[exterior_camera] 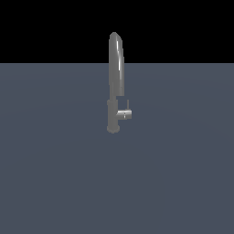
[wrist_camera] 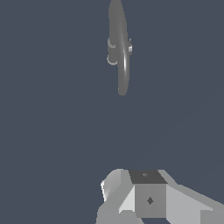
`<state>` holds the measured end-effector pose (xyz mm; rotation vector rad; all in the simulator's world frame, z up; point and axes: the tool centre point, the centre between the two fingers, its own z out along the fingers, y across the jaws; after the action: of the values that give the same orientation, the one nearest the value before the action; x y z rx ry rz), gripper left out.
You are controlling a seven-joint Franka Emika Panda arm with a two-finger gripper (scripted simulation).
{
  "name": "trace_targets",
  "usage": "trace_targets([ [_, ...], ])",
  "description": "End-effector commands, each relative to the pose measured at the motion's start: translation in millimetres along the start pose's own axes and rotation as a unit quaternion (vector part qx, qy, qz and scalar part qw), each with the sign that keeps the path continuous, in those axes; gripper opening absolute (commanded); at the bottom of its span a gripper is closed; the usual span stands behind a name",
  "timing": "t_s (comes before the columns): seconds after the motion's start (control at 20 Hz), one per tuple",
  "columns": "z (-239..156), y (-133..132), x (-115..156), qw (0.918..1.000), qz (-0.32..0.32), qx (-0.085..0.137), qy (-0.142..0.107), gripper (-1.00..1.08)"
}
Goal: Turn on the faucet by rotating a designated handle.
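Faucet (exterior_camera: 115, 82) upright on dark blue-grey surface (exterior_camera: 55, 183), near centre of exterior view. Grey metallic, slim vertical body, high arched spout seen nearly edge-on, bright highlight along its curve. Handle (exterior_camera: 124, 114) low on faucet body, a short cylinder stub projecting sideways toward exterior view's right of the body. Thin pin lever (exterior_camera: 128, 104) at stub's outer end, standing upright, close alongside the faucet body but apart from it. Base of faucet (exterior_camera: 112, 130) just below the handle, resting on the surface. No arm visible in exterior view. Wrist view: faucet (wrist_camera: 119, 48) seen from above, foreshortened into a narrow elongated shape; small stub (wrist_camera: 130, 47) visible at its side, taken as the handle, lever not resolvable there. Grey-and-white blocky gripper body (wrist_camera: 148, 199) at frame edge, well apart from the faucet, with bare surface (wrist_camera: 52, 131) between the two. No contact with faucet or handle. Fingers not distinguishable in wrist view; cannot tell whether spread or closed. Nothing seen held. Black background above the surface's far edge in exterior view, behind upper part of spout.
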<state>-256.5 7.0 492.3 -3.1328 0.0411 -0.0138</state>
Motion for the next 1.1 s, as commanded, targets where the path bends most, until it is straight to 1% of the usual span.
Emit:
trace_targets([
  [0.0,0.0,0.0,0.0,1.0000,0.000,0.000,0.000,-1.00],
  [0.25,0.4,-0.3,3.4,1.0000,0.004,0.003,-0.004,-1.00],
  [0.55,2.3,-1.5,16.8,0.9995,0.017,0.016,-0.019,-1.00],
  [0.8,5.6,-2.5,36.0,0.9979,0.037,0.035,-0.041,-1.00],
  [1.05,11.6,-3.0,62.4,0.9935,0.064,0.061,-0.072,-1.00],
])
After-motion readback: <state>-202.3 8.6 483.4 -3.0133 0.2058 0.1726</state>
